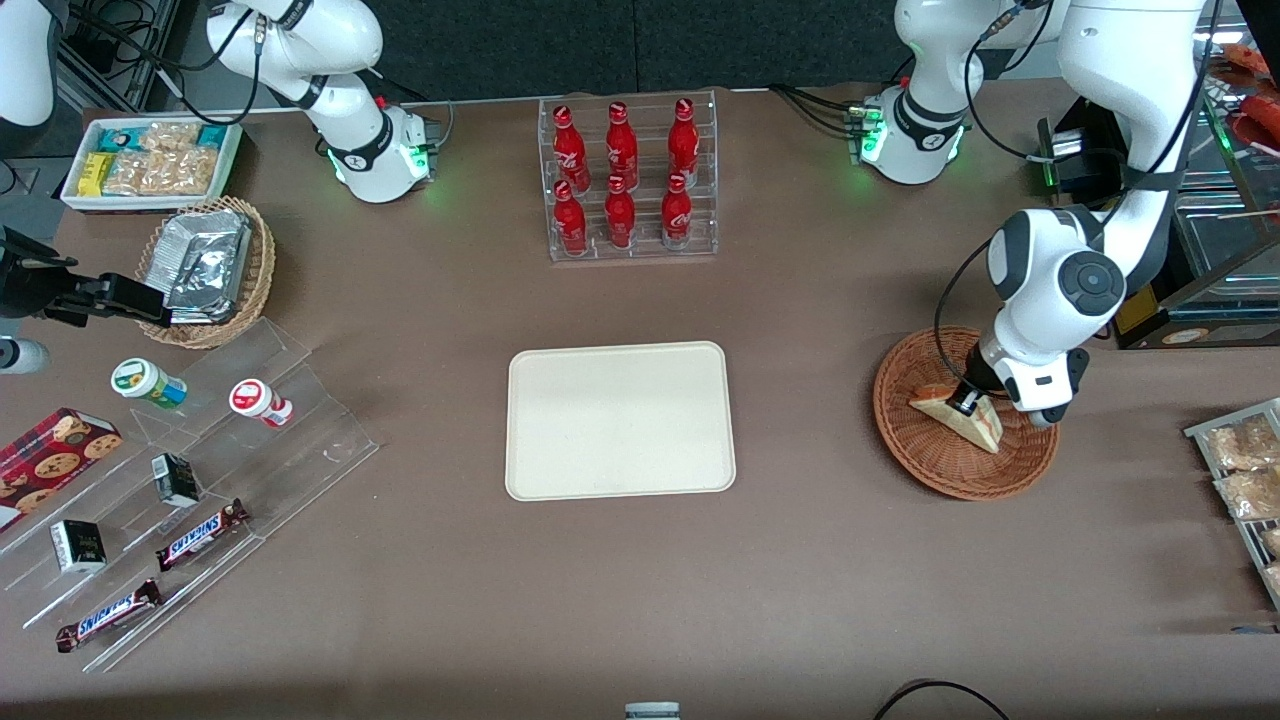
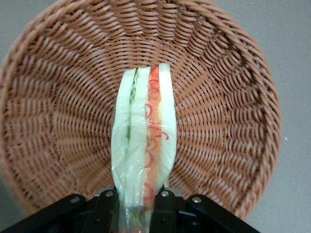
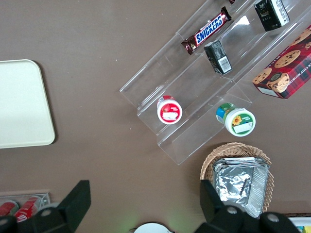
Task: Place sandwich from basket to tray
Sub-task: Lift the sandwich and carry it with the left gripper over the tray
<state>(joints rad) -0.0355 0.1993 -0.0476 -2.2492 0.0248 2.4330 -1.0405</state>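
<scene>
- brown table point(image 1: 850, 560) runs across the whole front view, everything sits on it
- working arm point(image 1: 1080, 270) bends down over the wicker basket, toward its own end of the table
- clear stepped display stand point(image 1: 200, 500) toward the parked arm's end; two Snickers bars point(image 1: 201, 534), small dark boxes point(image 1: 176, 478), two round tubs point(image 1: 148, 383) and a cookie box point(image 1: 55, 455) on or by it
- cream-white tray point(image 1: 620, 420) flat mid-table, nothing on it; basket is at about 3 o'clock from it in the front view, well apart
- clear rack of red cola bottles point(image 1: 628, 180) at 12 o'clock from the tray, six bottles upright
- reddish-brown wicker basket point(image 1: 925, 460), round, shallow; fills most of the wrist view too point(image 2: 233, 87)
- lighter wicker basket with foil packs point(image 1: 205, 265) toward the parked arm's end; white bin of snack packets point(image 1: 150, 160) farther from the camera than it
- gripper point(image 1: 966, 402) down inside the basket, clenched on the sandwich; in the wrist view both black fingers point(image 2: 164, 208) press the wedge's sides at one end
- sandwich point(image 1: 958, 415) in the basket, wrapped wedge, tip pointing about 4 o'clock in the front view; wrist view shows it edge-on point(image 2: 143, 141), white bread with green and orange-red layers; can't tell if it touches the weave or is just off it
</scene>
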